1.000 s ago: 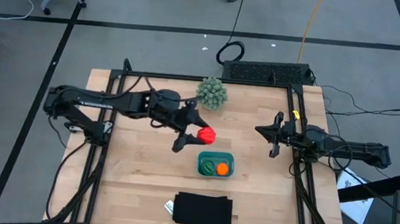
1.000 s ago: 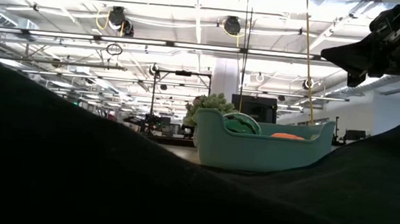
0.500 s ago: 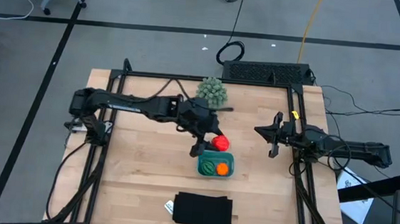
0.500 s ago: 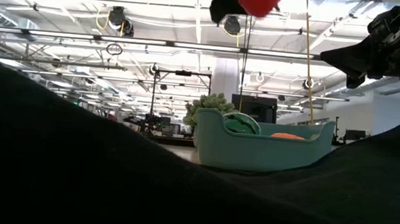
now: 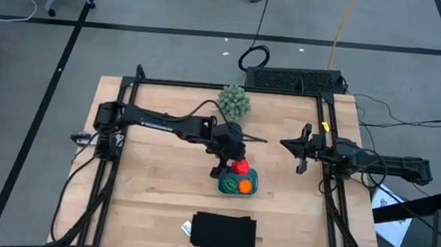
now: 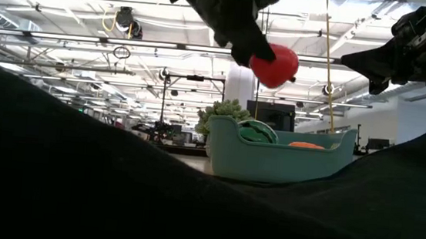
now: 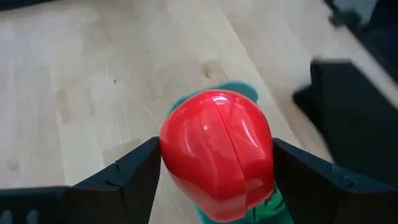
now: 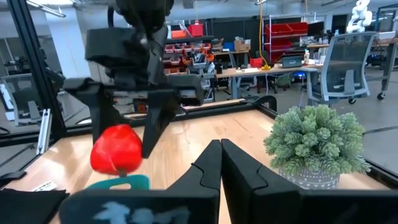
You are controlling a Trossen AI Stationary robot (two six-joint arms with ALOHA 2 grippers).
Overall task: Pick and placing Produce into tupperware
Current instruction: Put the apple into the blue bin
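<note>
Tomato-like ball (image 5: 241, 166) in left claw (image 5: 235, 165) above tupperware (image 5: 227, 185); plant (image 5: 234, 102) behind.

A pale wooden bench (image 5: 153, 181) carries three things. A spiky pale-green plant (image 5: 234, 102) stands at the middle of its far edge. The teal tupperware (image 5: 237, 182) sits right of centre. A flat black rectangle (image 5: 224, 230) lies at the near edge.

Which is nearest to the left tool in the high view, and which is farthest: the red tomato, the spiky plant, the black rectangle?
1. Red tomato: held in the left tool, over the teal container's far edge.
2. Spiky plant: at the table's far edge.
3. Black rectangle: at the near edge, farthest.
</note>
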